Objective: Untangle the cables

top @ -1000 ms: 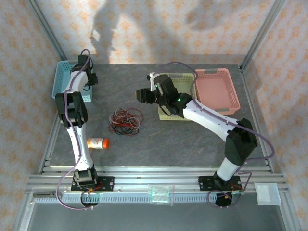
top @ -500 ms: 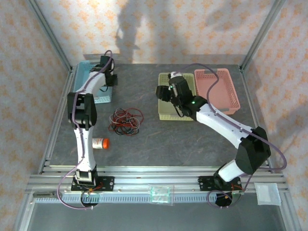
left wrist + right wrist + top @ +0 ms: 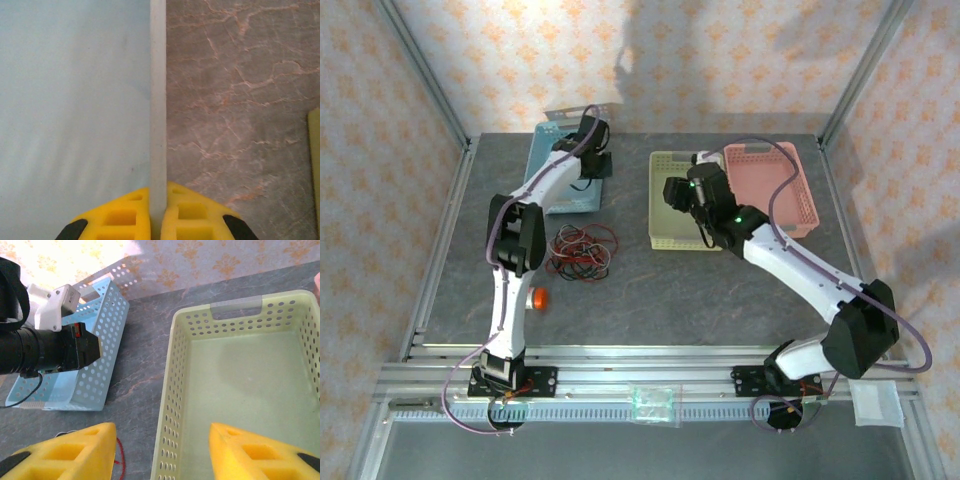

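The cables lie in a red and black tangle on the grey table, left of centre; a bit of red cable shows beside my right gripper's left finger. My left gripper is at the back, shut on the right wall of the blue basket. My right gripper is open, one finger on each side of the left wall of the yellow-green basket, touching nothing. Both grippers are away from the cables.
A pink basket stands right of the yellow-green one. An orange pill bottle lies partly behind my left arm. The blue basket sits close to the yellow-green one, with a strip of table between them. Frame posts rise at the back corners.
My left arm has swung to the right along the back, dragging the blue basket with it. My right gripper moved right, over the yellow-green basket's left wall.
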Tool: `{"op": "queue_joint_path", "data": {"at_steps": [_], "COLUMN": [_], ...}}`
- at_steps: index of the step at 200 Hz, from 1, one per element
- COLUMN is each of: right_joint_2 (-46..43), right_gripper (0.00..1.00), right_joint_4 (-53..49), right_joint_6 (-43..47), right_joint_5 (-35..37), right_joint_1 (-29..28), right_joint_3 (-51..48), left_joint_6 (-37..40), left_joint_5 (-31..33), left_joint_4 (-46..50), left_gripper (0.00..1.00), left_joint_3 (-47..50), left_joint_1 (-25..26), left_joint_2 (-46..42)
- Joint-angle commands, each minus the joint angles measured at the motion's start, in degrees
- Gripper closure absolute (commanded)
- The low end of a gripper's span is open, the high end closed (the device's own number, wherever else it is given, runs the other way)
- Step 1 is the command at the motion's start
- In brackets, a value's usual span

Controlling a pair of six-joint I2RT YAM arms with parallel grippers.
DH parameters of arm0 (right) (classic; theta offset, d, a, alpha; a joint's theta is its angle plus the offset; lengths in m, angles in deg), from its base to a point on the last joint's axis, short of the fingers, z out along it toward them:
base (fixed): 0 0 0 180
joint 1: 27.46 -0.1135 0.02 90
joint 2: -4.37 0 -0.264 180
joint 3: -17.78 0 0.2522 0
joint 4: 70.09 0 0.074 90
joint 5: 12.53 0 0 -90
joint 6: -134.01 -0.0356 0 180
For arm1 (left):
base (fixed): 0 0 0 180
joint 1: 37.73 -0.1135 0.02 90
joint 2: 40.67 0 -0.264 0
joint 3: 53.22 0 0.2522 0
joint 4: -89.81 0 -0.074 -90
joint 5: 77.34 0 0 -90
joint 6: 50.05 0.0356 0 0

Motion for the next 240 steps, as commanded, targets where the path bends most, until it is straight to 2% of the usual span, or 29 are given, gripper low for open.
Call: {"op": "queue_joint_path", "data": {"at_steps": [1,90,131,144,179,204,240], "right_joint_2": [-1.7,-3.7,-1.2,0.2,5.8,11.2,19.9], "right_gripper": [0.48,0.48,0.4,0.33,0.21,0.1,0.08], "right_joint_4": [-2.0,-4.8,-8.7,-8.7,-8.8,-9.9,-12.0], "right_joint_6": [-1.5,-3.6,-2.7,-1.0,4.7,8.5,12.9], "right_joint_5": [4.9,8.2,0.5,-1.7,-5.9,-7.4,-7.8], "right_joint_1": [0.6,4.2,13.4,15.9,21.1,23.0,24.3], "right_joint_3": [-0.7,-3.4,-4.0,-4.4,-2.2,1.4,7.4], "left_joint_6": [-4.9,-9.2,-11.4,-12.4,-13.2,-12.6,-12.6], "left_joint_5": [1.8,4.6,1.0,-0.6,-2.1,-2.4,-5.2], "left_joint_4": [1.8,1.9,0.6,0.4,-1.2,-1.4,-4.9], "left_gripper": [1.0,1.0,0.99,0.93,0.77,0.6,0.41], "left_joint_3": [-1.3,3.4,4.1,3.9,4.2,4.3,8.9], "left_joint_1": [2.3,9.2,10.9,11.0,10.9,10.3,8.0], "left_joint_2": [1.5,1.8,2.1,1.9,-0.8,-2.5,-6.0]}}
